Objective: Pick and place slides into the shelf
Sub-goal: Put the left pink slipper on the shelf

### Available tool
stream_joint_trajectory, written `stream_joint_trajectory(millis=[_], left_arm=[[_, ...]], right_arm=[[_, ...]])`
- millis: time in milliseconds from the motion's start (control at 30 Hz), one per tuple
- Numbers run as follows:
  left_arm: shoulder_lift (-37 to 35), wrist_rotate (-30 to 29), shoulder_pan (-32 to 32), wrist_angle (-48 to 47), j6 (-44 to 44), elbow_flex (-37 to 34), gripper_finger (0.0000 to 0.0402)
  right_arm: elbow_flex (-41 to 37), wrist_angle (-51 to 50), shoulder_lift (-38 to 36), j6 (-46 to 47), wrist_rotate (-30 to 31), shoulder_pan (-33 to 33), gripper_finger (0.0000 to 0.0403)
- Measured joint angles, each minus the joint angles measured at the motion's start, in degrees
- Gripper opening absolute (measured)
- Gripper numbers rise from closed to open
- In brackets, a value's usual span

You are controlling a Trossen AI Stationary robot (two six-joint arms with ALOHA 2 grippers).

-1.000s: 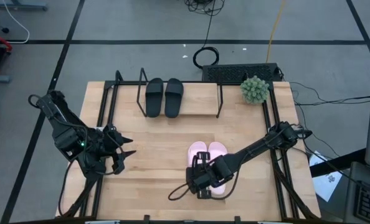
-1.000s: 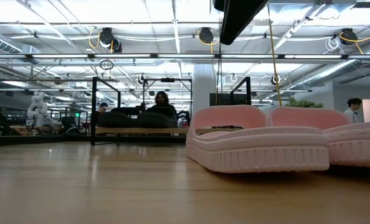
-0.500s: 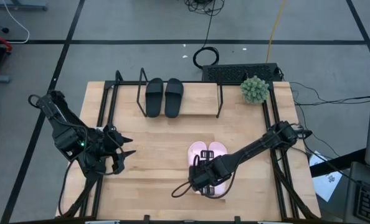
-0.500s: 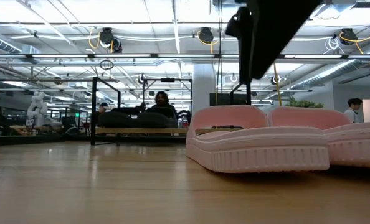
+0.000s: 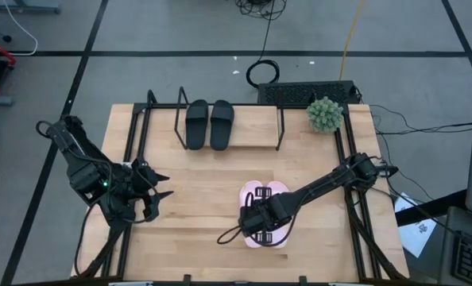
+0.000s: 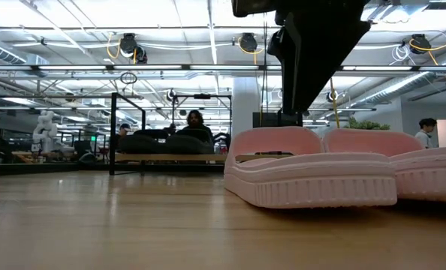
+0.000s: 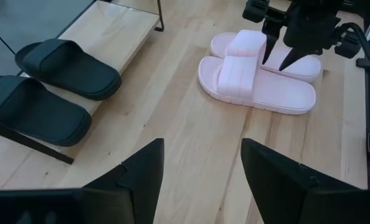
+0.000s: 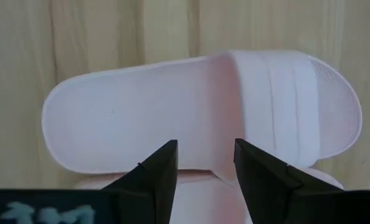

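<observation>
1. Two arms in my feeds. I see the left claw (image 5: 158,193) parked over the left side of the tabletop (image 5: 196,238), fingers spread apart and empty, well apart from all footwear.
2. I read the shelf (image 5: 252,123) at the far edge of the tabletop, left of centre. The black slides (image 5: 210,124) lie side by side on the left part of its board, touching or nearly so.
3. I find the pink slides (image 5: 276,191) as a pair on the tabletop nearer the front, right of centre, soles down, just beside each other; in the low view (image 6: 313,176) they sit flat on the wood.
4. I see the right claw (image 5: 257,225) hanging directly above the pink pair, its arm reaching in from the right edge. Its wrist camera shows the fingers (image 8: 157,171) parted with one pink slide (image 8: 203,112) below the gap. The left wrist view shows the tips (image 7: 289,59) clear above the sandals, gripping nothing.
5. A small potted plant (image 5: 325,114) stands at the far right corner.
</observation>
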Motion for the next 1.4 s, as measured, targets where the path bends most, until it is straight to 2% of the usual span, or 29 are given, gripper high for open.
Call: stream_joint_trajectory(millis=[500, 800, 1167, 1400], left_arm=[[0.0, 0.0, 0.0, 0.0, 1.4, 0.0, 0.0214], [0.0, 0.0, 0.0, 0.0, 2.5, 0.0, 0.0214], [0.0, 0.0, 0.0, 0.0, 2.9, 0.0, 0.0214], [0.0, 0.0, 0.0, 0.0, 2.9, 0.0, 0.0214]], right_arm=[[0.0, 2.4, 0.0, -3.4, 1.0, -3.0, 0.0146], [-4.4, 7.0, 0.0, -3.0, 0.9, -3.1, 0.0146], [-5.5, 7.2, 0.0, -3.7, 4.0, -4.3, 0.0146], [-9.4, 11.0, -0.1, -2.7, 2.5, -4.8, 0.0146]])
